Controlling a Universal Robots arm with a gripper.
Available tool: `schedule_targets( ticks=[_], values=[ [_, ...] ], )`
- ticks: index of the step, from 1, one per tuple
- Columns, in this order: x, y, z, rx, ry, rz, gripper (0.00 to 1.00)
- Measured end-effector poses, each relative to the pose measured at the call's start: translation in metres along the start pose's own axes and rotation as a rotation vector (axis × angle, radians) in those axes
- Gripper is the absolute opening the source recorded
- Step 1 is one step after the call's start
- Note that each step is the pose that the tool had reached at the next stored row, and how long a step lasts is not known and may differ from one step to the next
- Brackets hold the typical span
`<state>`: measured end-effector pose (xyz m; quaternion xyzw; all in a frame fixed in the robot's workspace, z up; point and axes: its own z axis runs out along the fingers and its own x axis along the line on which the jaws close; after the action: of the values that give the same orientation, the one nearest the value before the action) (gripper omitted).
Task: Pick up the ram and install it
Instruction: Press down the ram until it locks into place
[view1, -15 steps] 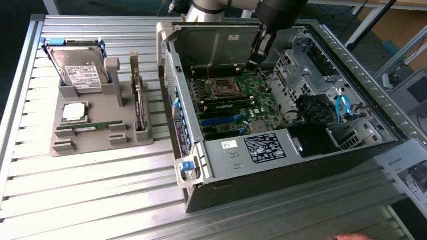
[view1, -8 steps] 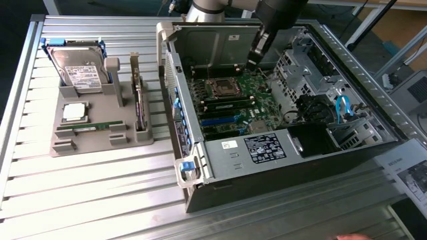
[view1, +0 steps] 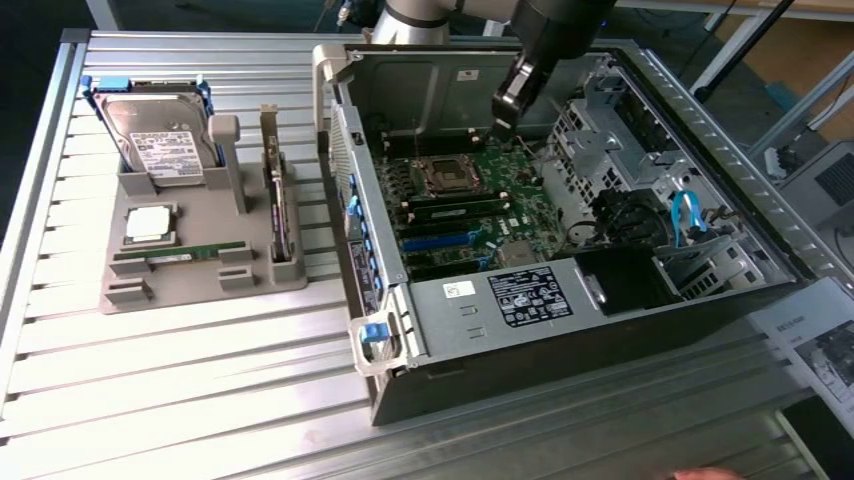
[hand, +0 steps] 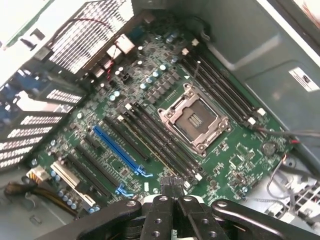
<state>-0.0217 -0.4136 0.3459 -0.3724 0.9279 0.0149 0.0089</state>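
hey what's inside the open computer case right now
Inside the computer case: a green motherboard with an empty processor socket, black memory slots, a blue slot and a power supply. The arm hides the back corner.

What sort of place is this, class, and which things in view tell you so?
Probably a robotics test bench for computer assembly: an open computer case with its motherboard bared lies on a slatted metal table, beside a grey parts holder with a hard drive and the ram.

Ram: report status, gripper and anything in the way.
Gripper above motherboard inside open case. Ram lying in grey holder outside case, apart from gripper. Case wall stands between them.
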Motion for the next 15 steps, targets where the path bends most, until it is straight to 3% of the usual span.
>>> schedule_targets(
  ticks=[15],
  values=[
    [0.0, 0.0, 0.0, 0.0066, -0.005, 0.239, 0.1]
  ],
)
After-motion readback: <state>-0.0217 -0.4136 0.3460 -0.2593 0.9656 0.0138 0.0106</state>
